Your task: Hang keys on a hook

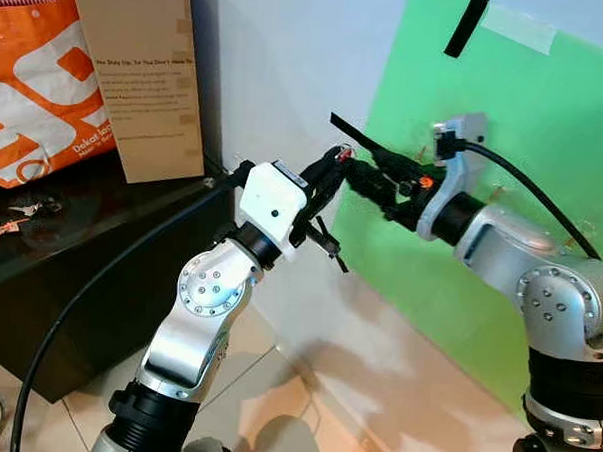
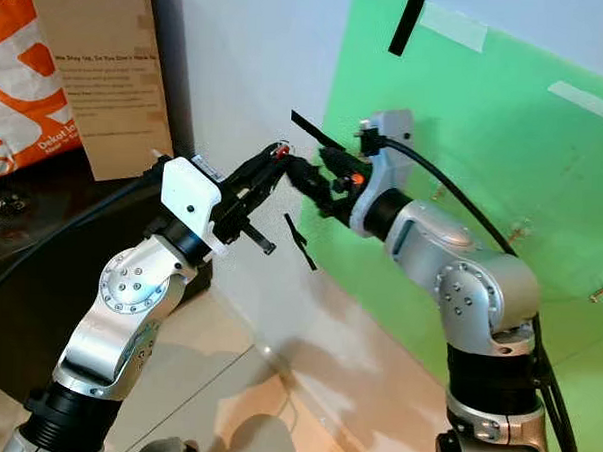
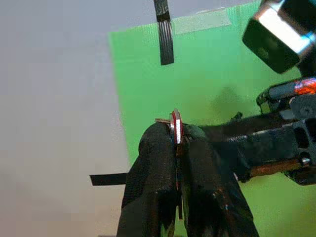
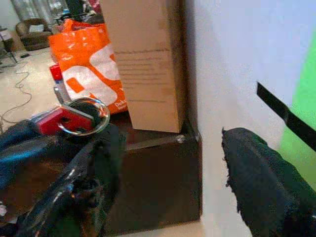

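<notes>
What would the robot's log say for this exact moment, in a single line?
stage: handover near green wall board | left gripper: shut on red-tagged keys with silver ring | right gripper: open beside ring | hook: not identified

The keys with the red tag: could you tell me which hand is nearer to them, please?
Left. The left hand is shut on the keys, pinching the red tag between its fingers. The right hand is open just beside them, its fingers apart with the key ring at one fingertip.

A low, dark glossy cabinet point(image 1: 39, 275) stands at nine o'clock. On it sit an orange-and-white plastic bag point(image 1: 37, 84) and, beside it at three o'clock, an upright brown cardboard box point(image 1: 143, 74).
</notes>
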`<state>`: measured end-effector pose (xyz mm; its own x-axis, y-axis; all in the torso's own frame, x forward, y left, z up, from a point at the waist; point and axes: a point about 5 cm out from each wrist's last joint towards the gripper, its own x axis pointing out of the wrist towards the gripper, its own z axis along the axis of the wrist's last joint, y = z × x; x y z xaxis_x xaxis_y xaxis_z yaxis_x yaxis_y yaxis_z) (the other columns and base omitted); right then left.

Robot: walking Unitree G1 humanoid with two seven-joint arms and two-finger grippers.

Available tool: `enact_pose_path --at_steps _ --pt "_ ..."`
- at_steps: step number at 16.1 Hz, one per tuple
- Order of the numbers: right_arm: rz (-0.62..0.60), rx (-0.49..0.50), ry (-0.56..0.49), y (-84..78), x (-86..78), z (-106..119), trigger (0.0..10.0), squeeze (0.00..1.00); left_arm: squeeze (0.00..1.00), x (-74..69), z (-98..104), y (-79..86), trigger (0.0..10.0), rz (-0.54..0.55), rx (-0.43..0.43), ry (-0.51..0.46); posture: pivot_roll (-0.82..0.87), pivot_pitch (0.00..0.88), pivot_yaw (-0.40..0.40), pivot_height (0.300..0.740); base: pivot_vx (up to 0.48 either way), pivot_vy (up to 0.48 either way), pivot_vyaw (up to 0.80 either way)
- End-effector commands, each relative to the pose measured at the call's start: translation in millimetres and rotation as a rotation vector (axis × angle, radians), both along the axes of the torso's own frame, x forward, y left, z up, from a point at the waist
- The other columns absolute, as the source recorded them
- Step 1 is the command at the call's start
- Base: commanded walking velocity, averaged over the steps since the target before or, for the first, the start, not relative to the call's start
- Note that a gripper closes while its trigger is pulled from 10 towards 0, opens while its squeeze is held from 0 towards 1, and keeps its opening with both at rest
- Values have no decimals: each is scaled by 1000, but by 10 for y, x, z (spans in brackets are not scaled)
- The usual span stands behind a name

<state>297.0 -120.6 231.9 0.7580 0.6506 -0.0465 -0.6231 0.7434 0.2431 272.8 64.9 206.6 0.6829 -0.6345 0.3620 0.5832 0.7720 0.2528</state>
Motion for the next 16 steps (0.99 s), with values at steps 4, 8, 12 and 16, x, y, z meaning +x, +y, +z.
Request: enact_pose_path --at_steps 4,8,12,16 --pt "58 74 -73 7 -57 185 10000 1000 0 -21 -82 -1 1373 -39 50 50 27 0 -75 740 0 0 0" --pt "111 67 -113 12 -116 255 10000 1000 0 25 -161 48 1882 -22 102 84 24 0 -73 740 0 0 0" --pt "74 33 -113 -47 -85 213 10000 1000 0 41 -196 107 1569 -8 140 92 26 0 -72 740 0 0 0" --pt "89 -161 -33 49 -173 -243 10000 0 0 8 2 283 0 105 30 57 39 0 -59 740 0 0 0"
